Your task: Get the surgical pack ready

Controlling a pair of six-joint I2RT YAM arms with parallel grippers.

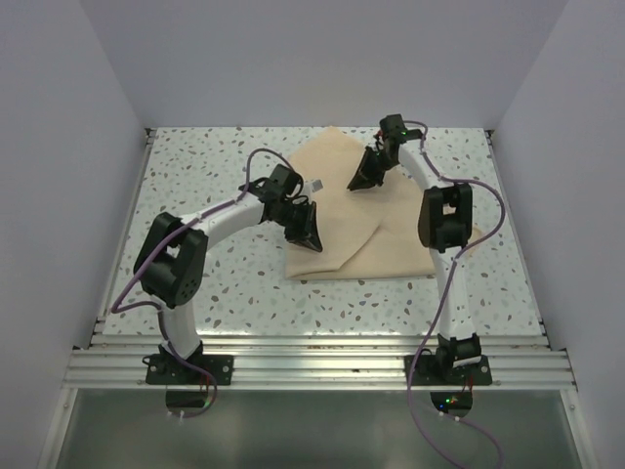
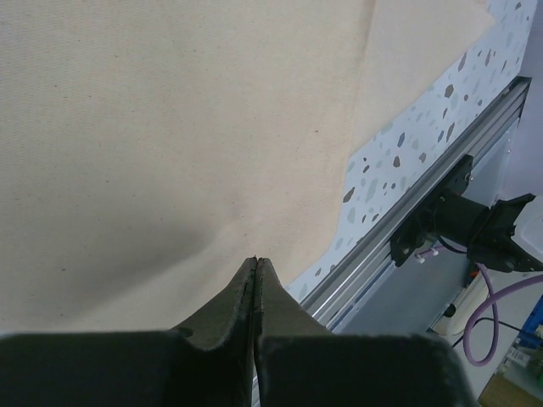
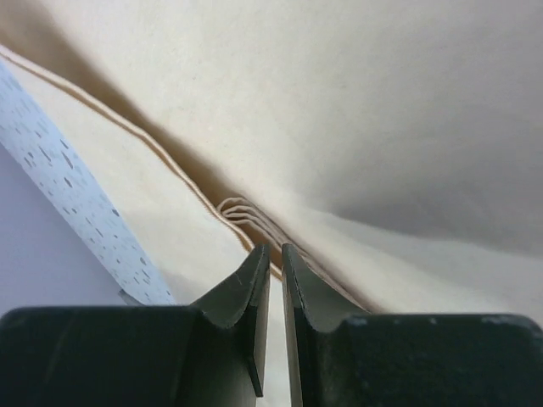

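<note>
On the speckled table, towards its far middle, the tan cloth lies folded flat. Its long near edge runs left to right, parallel with the table's front. One corner points at the back wall, and a slanting fold crosses the middle. My left gripper hangs over the cloth's near left corner, jaws pressed together on nothing. My right gripper sits at stacked fold edges, jaws a sliver apart. They appear to pinch no cloth.

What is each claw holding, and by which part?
The right claw appears to hold nothing, just above the tan-beige folded cloth's layered fold edge. The left claw is shut with nothing visible between its fingers.
</note>
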